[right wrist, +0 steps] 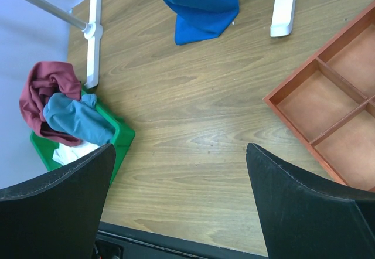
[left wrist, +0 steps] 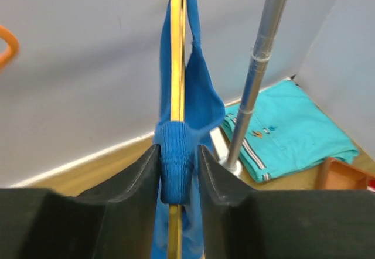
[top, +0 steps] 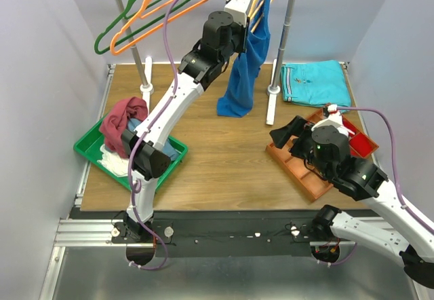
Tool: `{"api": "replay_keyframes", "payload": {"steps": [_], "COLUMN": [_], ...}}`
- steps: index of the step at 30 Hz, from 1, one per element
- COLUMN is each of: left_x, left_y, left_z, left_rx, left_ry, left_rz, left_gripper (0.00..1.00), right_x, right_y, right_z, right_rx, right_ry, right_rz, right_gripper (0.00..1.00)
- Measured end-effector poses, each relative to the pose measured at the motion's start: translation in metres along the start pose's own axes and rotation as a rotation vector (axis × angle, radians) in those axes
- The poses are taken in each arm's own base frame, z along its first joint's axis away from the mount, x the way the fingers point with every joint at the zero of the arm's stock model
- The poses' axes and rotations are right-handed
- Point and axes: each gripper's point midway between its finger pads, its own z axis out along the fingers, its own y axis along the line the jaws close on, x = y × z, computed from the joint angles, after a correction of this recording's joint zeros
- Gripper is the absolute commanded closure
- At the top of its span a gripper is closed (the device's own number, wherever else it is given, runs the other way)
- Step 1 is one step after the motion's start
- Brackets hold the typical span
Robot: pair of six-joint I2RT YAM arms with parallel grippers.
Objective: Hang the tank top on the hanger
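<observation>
I have my left gripper (left wrist: 177, 174) clamped on a bunched strap of the tank top (top: 244, 76), which hangs from the hanger (top: 260, 0). The cloth looks soft, light and limp, so I judge the ribbed strap edge the firmest hold. My right gripper (right wrist: 180, 153) is spread and empty.

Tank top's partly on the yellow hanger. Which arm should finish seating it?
Left. The left gripper is clamped on the tank top's bunched strap against the hanger, up at the rack. The right gripper is open, high over the table beside the orange tray.
</observation>
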Motion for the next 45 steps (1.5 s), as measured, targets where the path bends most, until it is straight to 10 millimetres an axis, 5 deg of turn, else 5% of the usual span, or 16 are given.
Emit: {"api": "replay_keyframes", "payload": {"steps": [3,8,16,21,29,34,40,45], "left_x": [-0.010,-0.026,-0.063,-0.063,0.016,0.102,0.197,0.228], "left_y": [-0.001,-0.003,-0.004,-0.007,-0.034,-0.065,-0.061,-0.049], "left_z": [0.000,-0.012,-0.068,-0.111,-0.180,-0.229,-0.269,-0.291], "left_rx": [0.006,0.024,0.067,0.111,0.168,0.209,0.153,0.097], "left_ry": [-0.038,-0.076,-0.142,-0.136,0.042,0.222,0.419,0.484], "left_rz": [-0.009,-0.021,-0.078,-0.154,-0.252,-0.261,-0.266,-0.261], "left_gripper": [0.36,0.03,0.01,0.01,0.01,0.01,0.01,0.01], "right_x": [0.001,0.001,0.005,0.007,0.008,0.020,0.055,0.065], "right_y": [0.000,0.000,-0.002,0.001,0.012,0.016,0.001,-0.004], "right_z": [0.001,0.001,0.006,0.013,0.021,0.031,0.042,0.045], "right_rx": [0.001,0.003,0.008,0.011,-0.031,-0.050,-0.036,-0.037], "right_ry": [0.002,0.003,0.008,0.011,0.009,0.039,0.130,0.152], "right_rz": [-0.001,-0.004,-0.014,-0.030,-0.045,-0.060,-0.090,-0.099], "right_gripper": [0.00,0.00,0.00,0.00,0.00,0.00,0.00,0.00]}}
